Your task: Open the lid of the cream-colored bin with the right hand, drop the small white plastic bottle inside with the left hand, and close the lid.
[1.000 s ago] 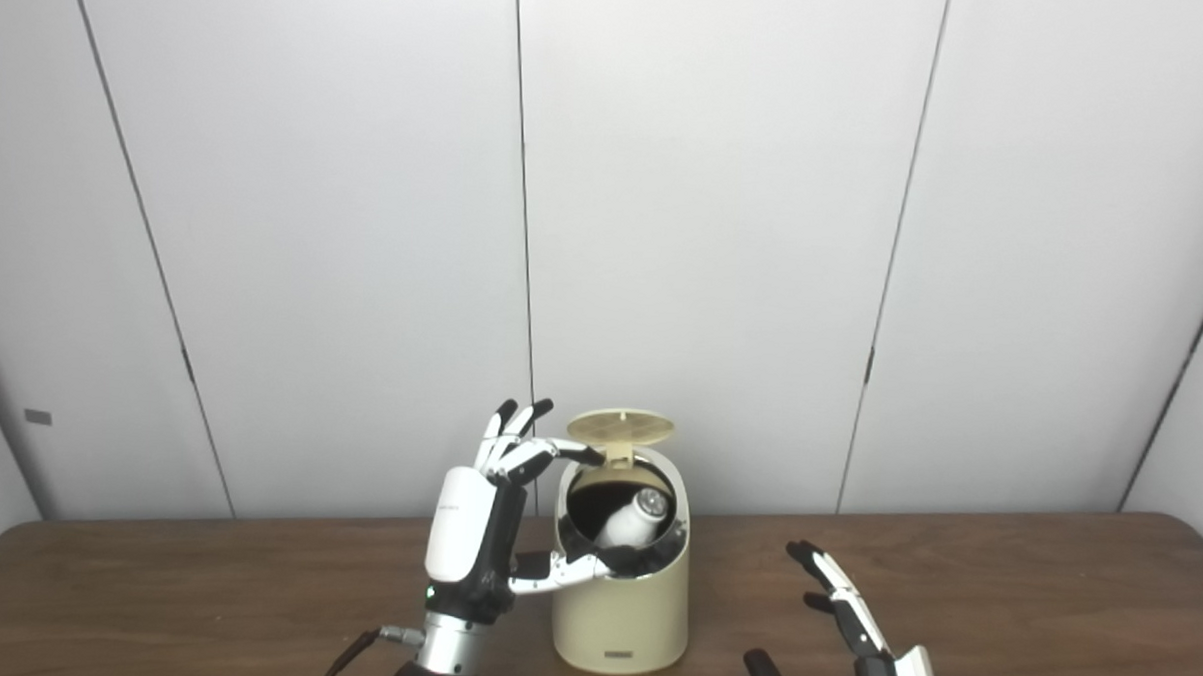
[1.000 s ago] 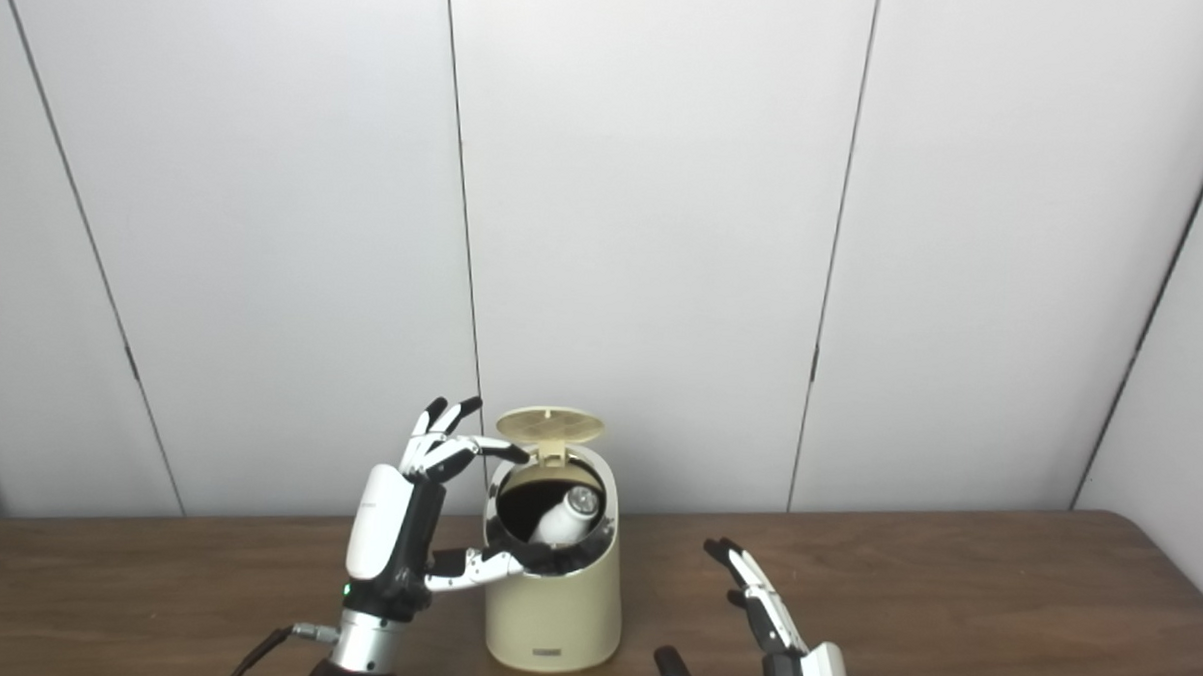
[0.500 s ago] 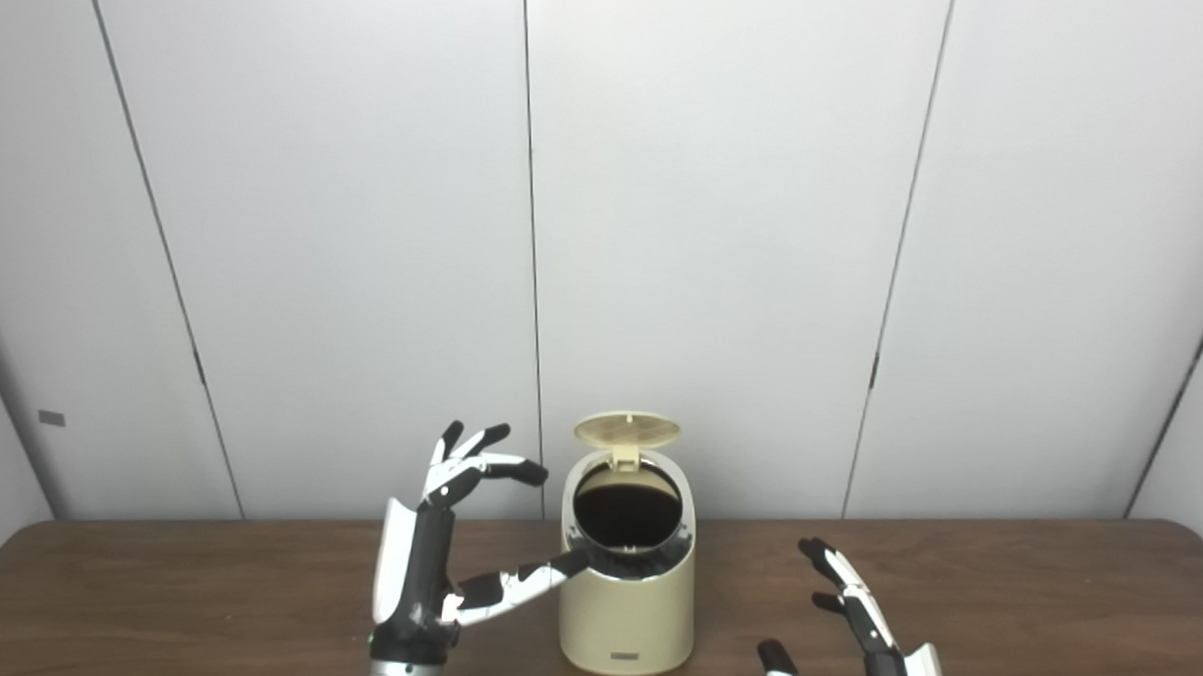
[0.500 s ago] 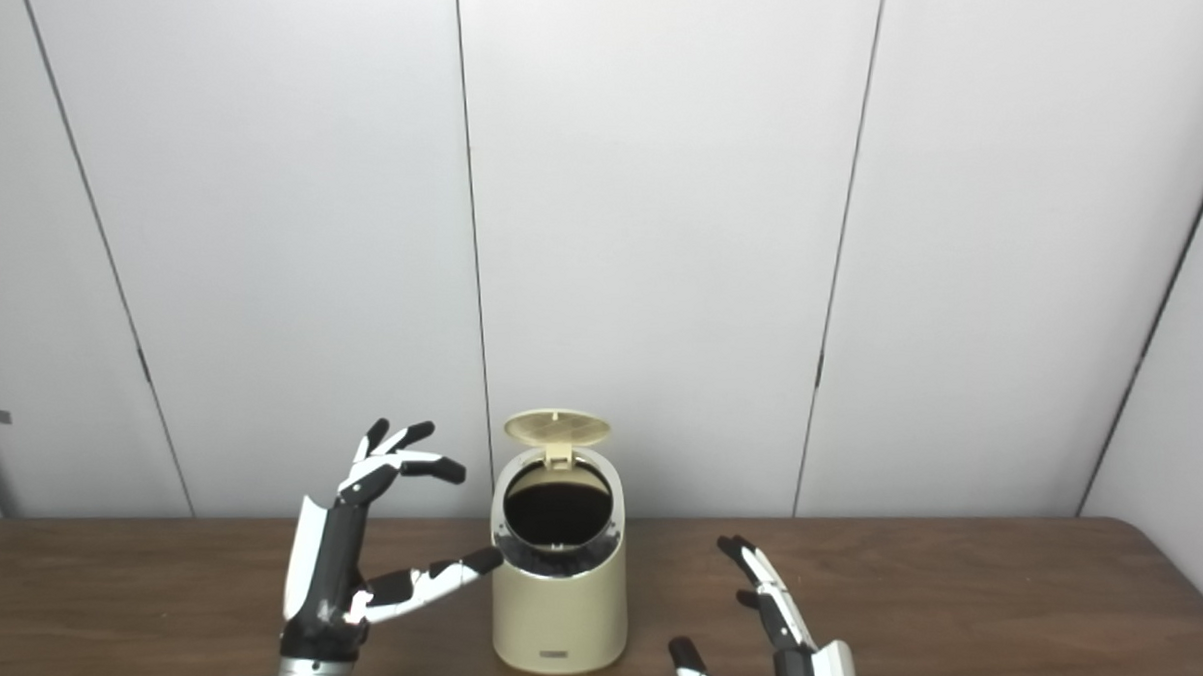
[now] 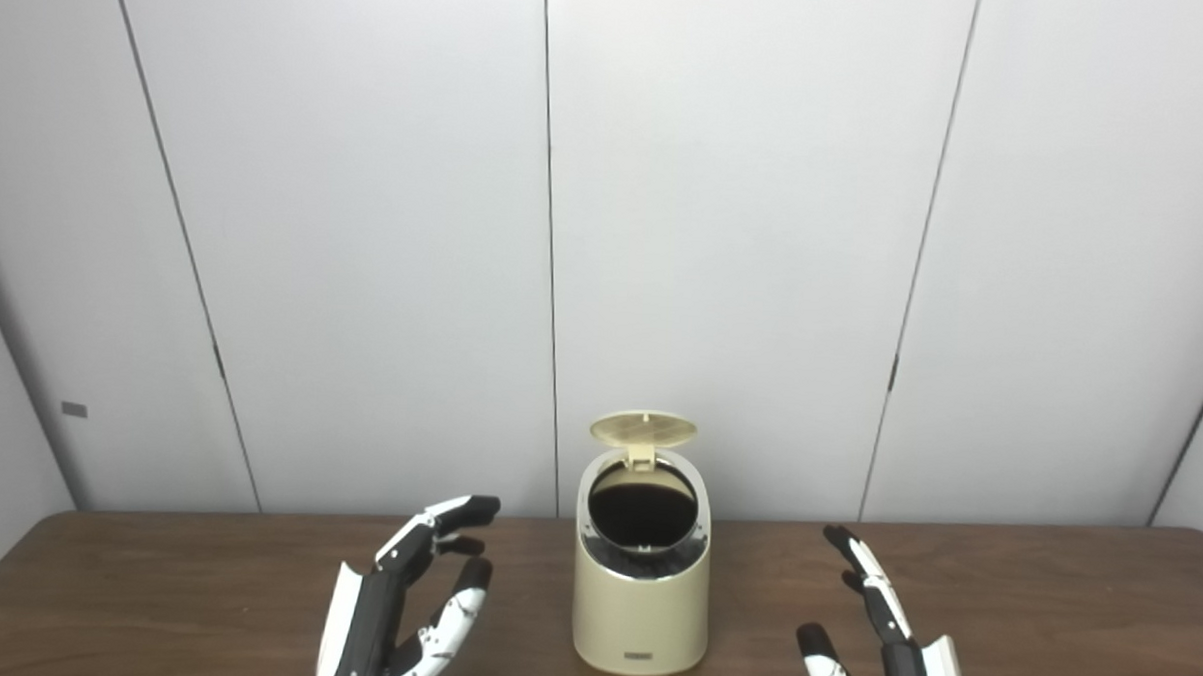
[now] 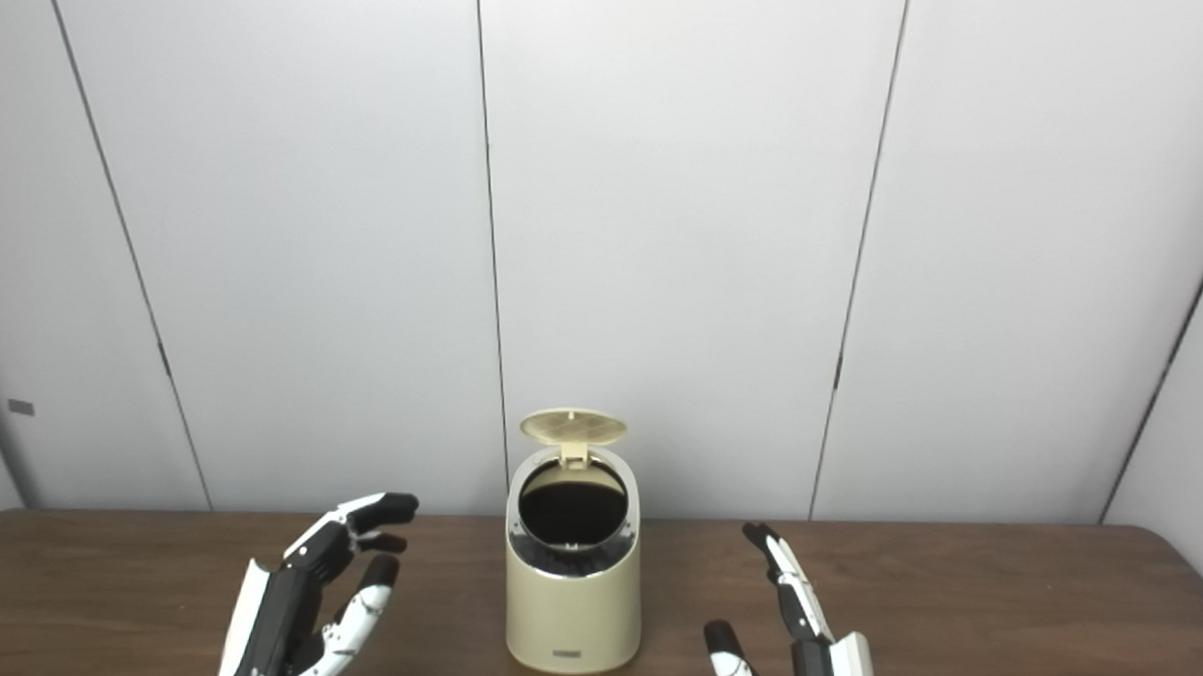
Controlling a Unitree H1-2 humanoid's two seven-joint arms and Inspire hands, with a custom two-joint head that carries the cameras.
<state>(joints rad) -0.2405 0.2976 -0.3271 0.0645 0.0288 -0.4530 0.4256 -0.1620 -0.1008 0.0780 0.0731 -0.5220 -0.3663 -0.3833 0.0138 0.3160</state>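
Matt cream plastic bin [image 5: 640, 610] on a dark wood-grain table [image 5: 1052, 614], before smooth grey wall panels [image 5: 745, 233].

My left hand [image 5: 402, 601] and right hand [image 5: 876, 638] show glossy white plastic shells, black frames and black-tipped fingers [image 5: 476, 507].

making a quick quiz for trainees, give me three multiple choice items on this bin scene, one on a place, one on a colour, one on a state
1. Where does the bin stand?
A. between the two hands
B. left of both hands
C. at the table's right end

2. What colour is the bin's body?
A. blue
B. cream
C. red

3. How is the lid?
A. shut
B. lying on the table
C. raised on its hinge

Answers:
1 A: the left hand is on one side and the right hand on the other.
2 B: its wall is pale cream.
3 C: the lid stands up behind the dark opening.
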